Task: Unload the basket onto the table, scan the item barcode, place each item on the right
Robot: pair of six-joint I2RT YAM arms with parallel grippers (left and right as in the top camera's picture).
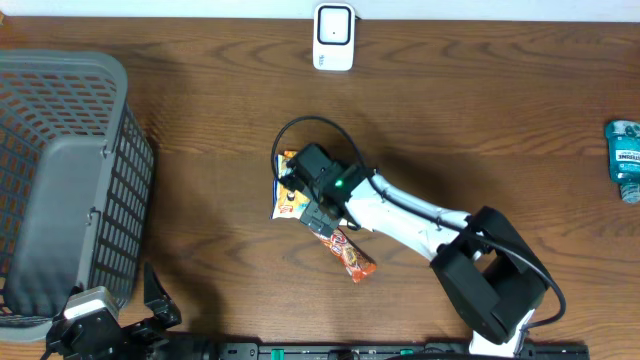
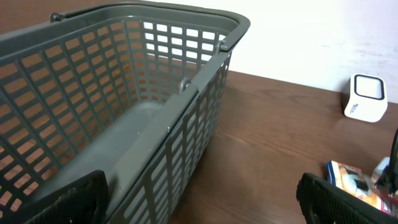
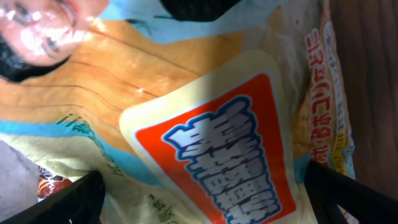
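Snack packet fills the right wrist view at very close range: orange and cream wrapper, red label with blue-and-white lettering, glossy and creased. Right gripper sits directly over it, fingers spread wide, one dark tip at each lower corner of the view and the wrapper between them. Whether they touch the wrapper cannot be told. Seen from overhead, the packet lies flat near the middle of the brown wooden counter, mostly covered by the right arm's wrist, which shows a green light. Slim orange snack bar lies angled just beside the packet, on the near side. White device stands at the far edge of the counter, well apart from the packet. Grey plastic basket takes up the left end of the counter. Left gripper sits at the near edge next to the basket, fingers spread, nothing between them; its own camera looks along the basket wall. Teal bottle lies at the right edge, partly cut off.
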